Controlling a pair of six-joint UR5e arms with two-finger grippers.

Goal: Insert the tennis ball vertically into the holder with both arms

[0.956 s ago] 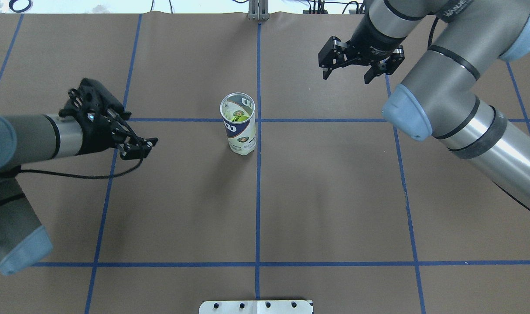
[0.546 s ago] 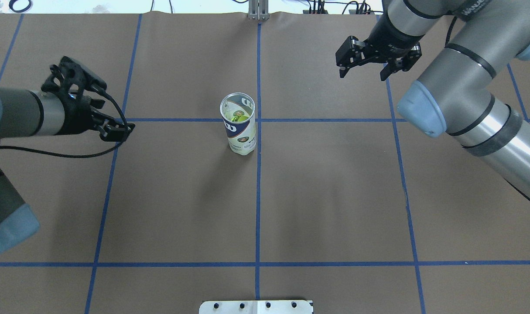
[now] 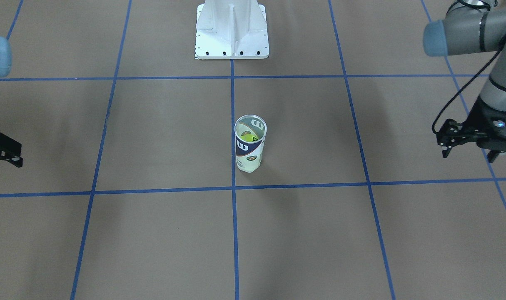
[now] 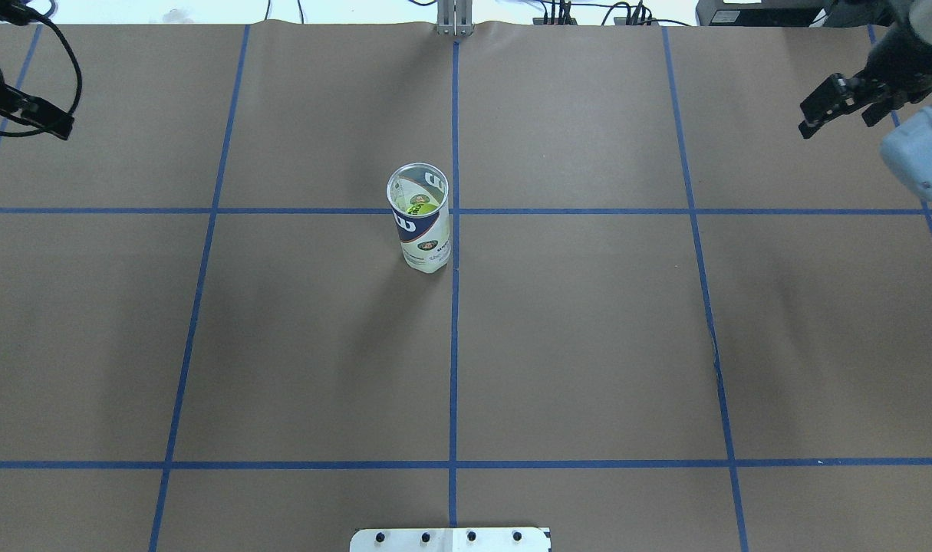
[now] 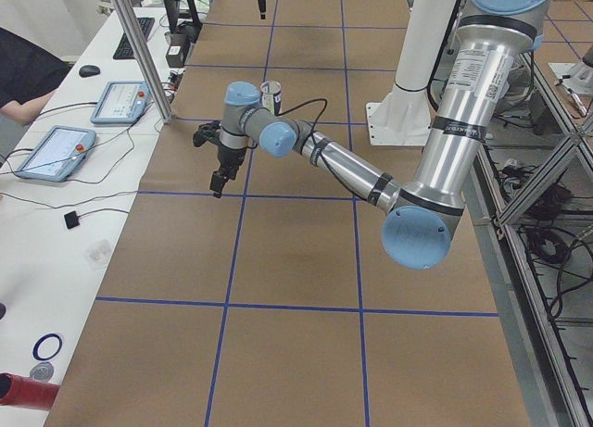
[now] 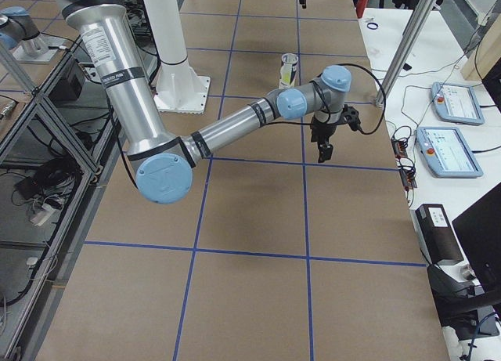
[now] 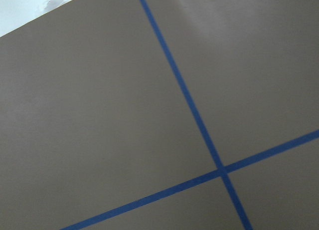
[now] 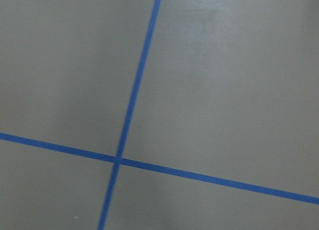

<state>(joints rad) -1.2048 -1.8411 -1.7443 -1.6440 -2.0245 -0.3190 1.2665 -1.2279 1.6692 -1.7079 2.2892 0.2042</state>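
Holds left gripper (image 3: 469, 156), jaws apart, above the far left corner of the bench; holds right gripper (image 4: 835, 123), jaws also apart, above the far right corner.

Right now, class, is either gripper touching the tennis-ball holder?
No, the holder stands alone mid-table, with the left gripper and right gripper far off at opposite sides.

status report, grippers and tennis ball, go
Left gripper open, empty, far from holder. Right gripper open, empty, likewise far. Tennis ball inside upright holder. Nothing touching holder.
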